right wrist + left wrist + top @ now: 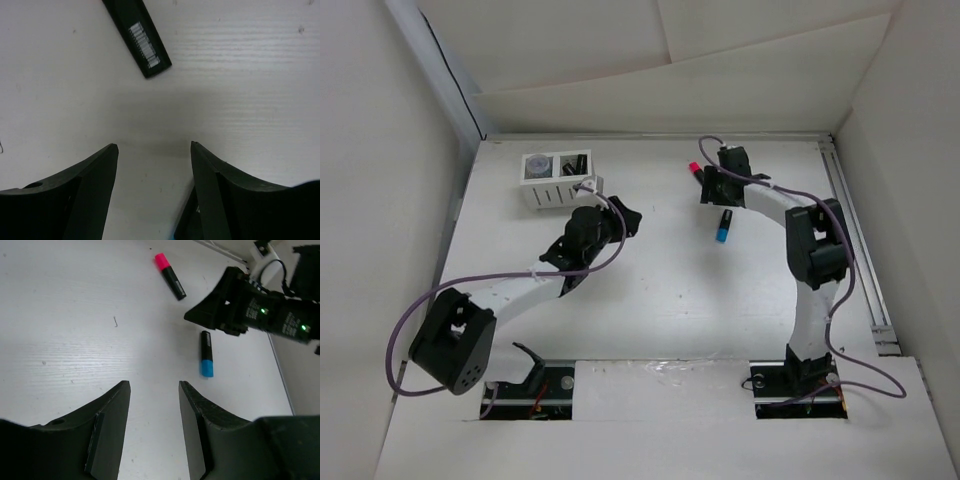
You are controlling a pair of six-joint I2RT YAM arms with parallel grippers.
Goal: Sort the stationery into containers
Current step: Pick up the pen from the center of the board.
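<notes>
Open-jawed, my right end effector (154, 145) is hovering short of the stubby black, pink-capped highlighter (142, 37) at twelve o'clock; closing now is risking grabbing nothing.

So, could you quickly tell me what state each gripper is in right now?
Left gripper: open, holding nothing.
Right gripper: open, holding nothing.

White table (660, 310), slotted white box (556, 193), pink highlighter (170, 276), blue highlighter (206, 354)
</notes>
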